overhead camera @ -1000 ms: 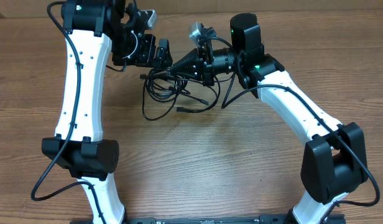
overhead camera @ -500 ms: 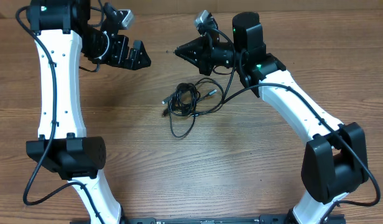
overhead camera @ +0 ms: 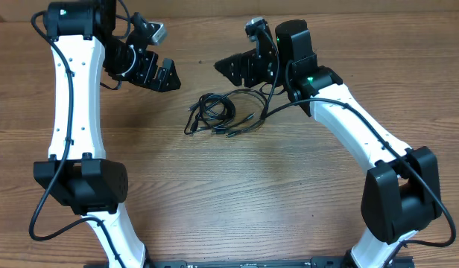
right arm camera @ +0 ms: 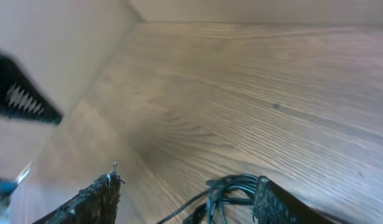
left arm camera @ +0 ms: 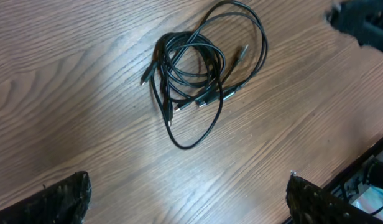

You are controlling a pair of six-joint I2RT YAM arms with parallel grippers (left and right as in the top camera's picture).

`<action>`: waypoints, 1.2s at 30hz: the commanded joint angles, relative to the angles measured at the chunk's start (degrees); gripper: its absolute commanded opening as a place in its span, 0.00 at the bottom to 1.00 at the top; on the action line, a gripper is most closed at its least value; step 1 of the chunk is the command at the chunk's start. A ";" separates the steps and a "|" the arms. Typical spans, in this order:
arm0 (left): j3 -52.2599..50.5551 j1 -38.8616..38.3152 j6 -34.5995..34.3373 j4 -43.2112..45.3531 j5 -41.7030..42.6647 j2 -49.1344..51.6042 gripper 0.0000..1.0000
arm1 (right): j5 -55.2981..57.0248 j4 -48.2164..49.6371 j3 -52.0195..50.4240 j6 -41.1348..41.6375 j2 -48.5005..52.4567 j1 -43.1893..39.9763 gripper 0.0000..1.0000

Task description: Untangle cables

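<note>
Two grippers, one knot of cords, lots of bare wood. We see the cables (overhead camera: 218,113) lying on the table (overhead camera: 252,186) in its far half, roughly midway between left and right. They sit between the two grippers and a bit nearer than both, touching neither.

Room to move: the whole near half of the table between the arm bases is open wood. There are free strips left and right of the bundle too. The table's far edge runs just behind the grippers, where a pale wall (right arm camera: 55,50) rises (it fills the left of the right wrist view).

The left gripper (overhead camera: 166,74) hangs far-left of the bundle and above the wood. Its fingers (left arm camera: 64,199) are spread wide with nothing between them. The right gripper (overhead camera: 226,67) hangs far-right of the bundle, tips pointing left. Its fingers (right arm camera: 92,199) stand apart and hold nothing. The cords show between them only as something lying lower down on the table.

Look of the bundle: several thin black cords, coiled loosely into overlapping loops that cross at the middle. From the left wrist view one bigger loop swings out wider than the rest and one slack loop trails off the opposite side. Small plug ends poke out around the rim, at least one with a silver tip. We cannot count the separate cords.
</note>
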 commanded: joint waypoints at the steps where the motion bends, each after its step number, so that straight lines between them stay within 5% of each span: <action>1: -2.84 -0.46 1.53 0.70 1.73 0.22 1.00 | 6.62 -1.97 1.51 7.76 -0.66 0.04 0.67; 14: -13.92 -2.05 -1.99 10.49 4.20 0.24 1.00 | 6.80 -8.76 1.51 7.87 4.15 1.14 0.79; 22: -27.30 -6.45 -13.86 25.70 2.54 0.35 1.00 | 6.80 -7.56 1.51 7.98 4.59 0.98 0.84; 29: -36.76 -9.27 -35.17 36.52 -8.13 0.35 1.00 | 8.39 -6.12 1.51 12.15 4.59 -0.42 0.84; 36: -39.67 -9.27 -41.66 42.34 -8.07 0.35 0.99 | 8.50 -8.57 1.51 12.66 4.59 -2.82 0.85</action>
